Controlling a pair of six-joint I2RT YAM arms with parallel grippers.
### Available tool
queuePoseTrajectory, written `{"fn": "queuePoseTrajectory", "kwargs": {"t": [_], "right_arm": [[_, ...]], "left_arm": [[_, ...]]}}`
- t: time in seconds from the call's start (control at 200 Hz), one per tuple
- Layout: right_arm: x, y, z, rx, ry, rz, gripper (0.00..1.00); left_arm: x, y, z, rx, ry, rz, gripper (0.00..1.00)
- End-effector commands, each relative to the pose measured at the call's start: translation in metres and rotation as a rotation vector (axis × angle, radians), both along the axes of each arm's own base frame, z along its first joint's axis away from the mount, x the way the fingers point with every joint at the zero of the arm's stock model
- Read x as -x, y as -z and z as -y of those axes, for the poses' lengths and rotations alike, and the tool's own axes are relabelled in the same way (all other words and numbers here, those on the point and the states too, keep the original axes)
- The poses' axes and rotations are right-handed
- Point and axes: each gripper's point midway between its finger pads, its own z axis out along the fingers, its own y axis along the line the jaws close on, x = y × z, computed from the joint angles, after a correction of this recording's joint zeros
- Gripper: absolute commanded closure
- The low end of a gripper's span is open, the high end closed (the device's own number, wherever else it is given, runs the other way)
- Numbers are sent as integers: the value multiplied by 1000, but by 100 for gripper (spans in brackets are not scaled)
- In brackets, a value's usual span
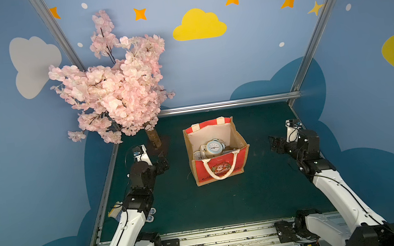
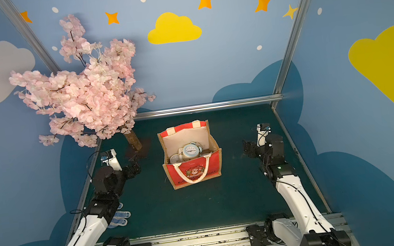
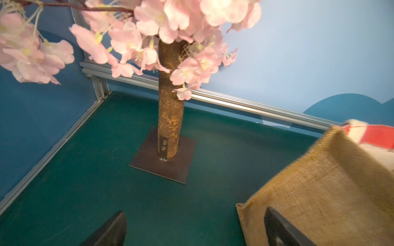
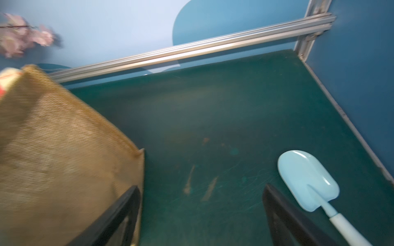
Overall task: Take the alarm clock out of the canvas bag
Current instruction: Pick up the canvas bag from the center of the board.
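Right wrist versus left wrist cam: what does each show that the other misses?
Only right wrist: a pale blue spade on the table. Only left wrist: the tree trunk on its base plate. Both: the bag, jute side on, blossoms, the rail, and an open, empty gripper: the right gripper and the left gripper.

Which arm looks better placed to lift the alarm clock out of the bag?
Probably the right gripper. Both stand open flanking the canvas bag holding the alarm clock, but the left gripper has the tree trunk close beside it.
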Motion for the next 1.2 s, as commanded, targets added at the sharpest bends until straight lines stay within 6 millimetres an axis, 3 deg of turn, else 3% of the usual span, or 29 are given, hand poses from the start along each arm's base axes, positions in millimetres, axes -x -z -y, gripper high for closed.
{"fn": "queuePoseTrajectory", "kwargs": {"t": [0.0, 0.255, 0.446, 0.536, 0.781, 1.016, 1.196], "right_arm": [[19, -7, -22, -96, -77, -84, 12], [40, -38, -65, -147, -226, -69, 15], [49, -50, -94, -137, -328, -72, 16], [53, -53, -103, -135, -358, -70, 16], [62, -58, -121, -161, -435, -103, 17], [62, -61, -134, -204, -485, -134, 17], [61, -59, -132, -195, -468, -135, 17]], "left_arm": [[9, -14, 16, -8, 72, -28, 1], [-4, -77, 65, -2, 318, 25, 1], [-27, -109, 104, -58, 539, -57, 1], [-35, -115, 121, -38, 626, -93, 1], [-52, -91, 157, -184, 730, -204, 1], [-96, -51, 162, -338, 720, -391, 1], [-122, -38, 169, -387, 735, -442, 2]]}}
